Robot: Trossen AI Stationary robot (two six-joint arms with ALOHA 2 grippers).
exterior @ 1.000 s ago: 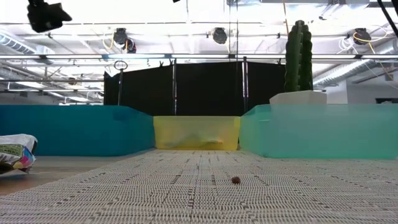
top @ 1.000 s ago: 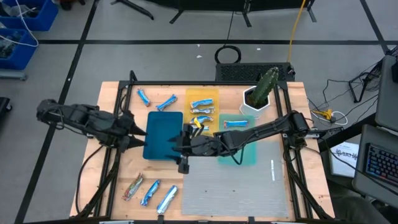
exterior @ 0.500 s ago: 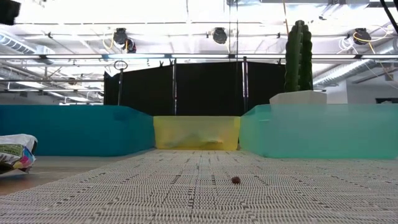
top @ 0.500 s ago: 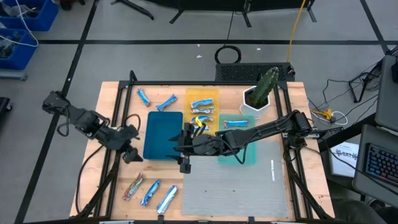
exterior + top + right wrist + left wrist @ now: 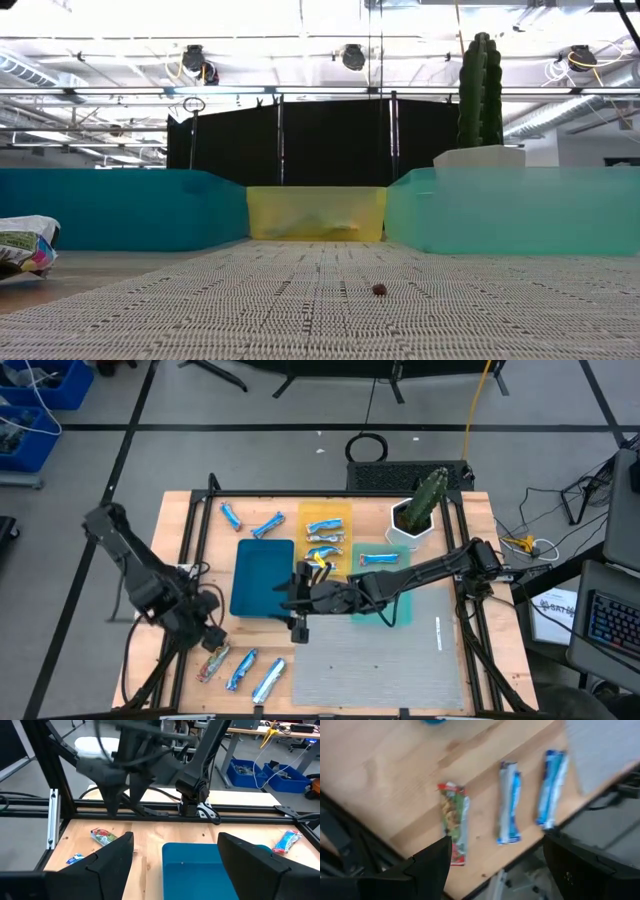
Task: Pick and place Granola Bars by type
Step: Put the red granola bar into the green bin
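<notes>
Wooden tabletop [image 5: 190, 690] inside a black frame, grey mat [image 5: 380, 660] at the near right, concrete floor all round.

Left gripper [image 5: 212, 643] hangs over the near-left corner, fingers spread, holding nothing. Directly ahead of it in its wrist view lie three loose bars: a reddish-green bar [image 5: 454, 822], a blue-and-white bar [image 5: 510, 802] beside it, and a second blue bar [image 5: 551, 789] nearest the mat edge. All three lie apart from one another on bare wood.

Right gripper [image 5: 296, 598] reaches across to the near-right corner of the blue tray [image 5: 262, 578], fingers apart, empty. Beyond it sit the yellow tray [image 5: 326, 516] with several bars in it and the teal tray [image 5: 380, 585] holding one blue bar [image 5: 378, 559]. Two more blue bars [image 5: 250, 522] lie at the far left, and a potted cactus [image 5: 420, 510] stands at the far right.

Risks: the near-left bars sit close to the table edge, so a skewed descent could nudge one off. Slippery wrappers may slide out of a pinch. Wrong type could be taken if the fingers straddle two neighbours.

Change: half a second back the left arm was further out beside the blue tray; it has swung toward the near-left bars. Right arm barely moved, its fingers slightly wider.
</notes>
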